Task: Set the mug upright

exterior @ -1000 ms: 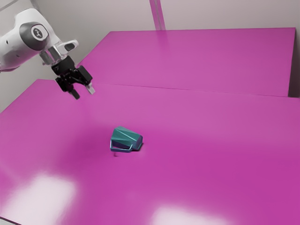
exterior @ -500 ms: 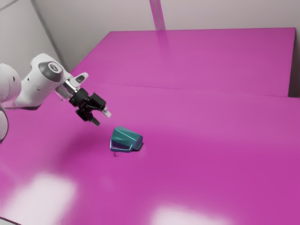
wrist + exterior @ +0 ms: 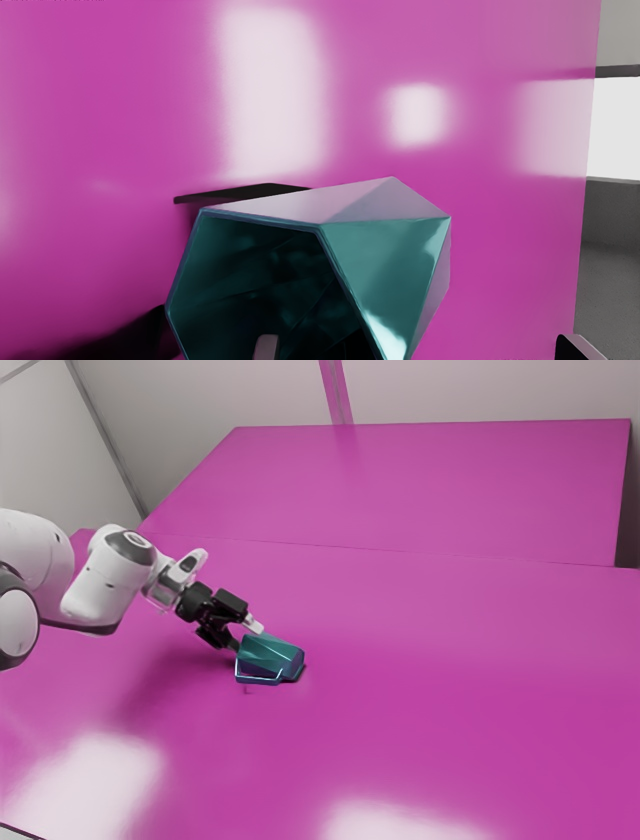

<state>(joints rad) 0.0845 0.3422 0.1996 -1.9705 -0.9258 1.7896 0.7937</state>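
Note:
A teal faceted mug [image 3: 270, 656] lies on its side on the magenta table, its open mouth toward the arm and its handle on the side nearer the exterior view's bottom. The black gripper [image 3: 246, 637] is at the mug's mouth end, tilted down. In the wrist view the gripper [image 3: 417, 347] has its fingers wide apart: one fingertip shows in front of the dark mouth of the mug [image 3: 385, 260], the other stands outside beyond the mug's side wall. Whether either finger touches the mug cannot be told.
The magenta table [image 3: 430, 690] extends around the mug. Behind it is a second magenta surface [image 3: 430, 490] beside a pale wall. In the wrist view, the table's edge runs beyond the outer finger.
The arm has come down toward the exterior view's right, bringing the gripper from well above the table to the mug's mouth. The mug has stayed where it was.

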